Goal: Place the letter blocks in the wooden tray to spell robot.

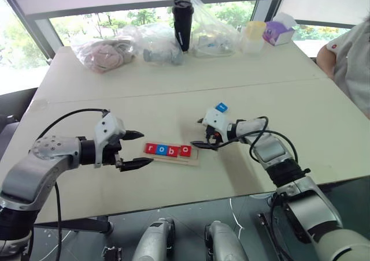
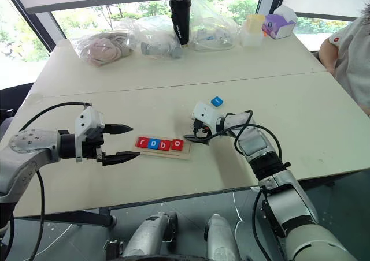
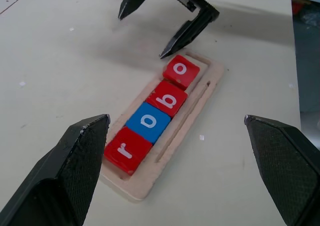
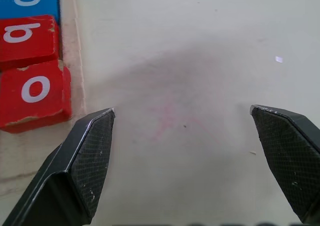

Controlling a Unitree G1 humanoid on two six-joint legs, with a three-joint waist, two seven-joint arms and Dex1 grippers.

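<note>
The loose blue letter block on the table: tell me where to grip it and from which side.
Grip the blue letter block across two opposite side edges, coming from above. It lies flat on the table, apart from the wooden tray, so only its thin edges give a hold. The open right gripper is nearest.

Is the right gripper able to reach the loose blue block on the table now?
Probably yes. The right gripper is open and empty, the blue block lies just beyond its wrist, and nothing stands between them.
</note>
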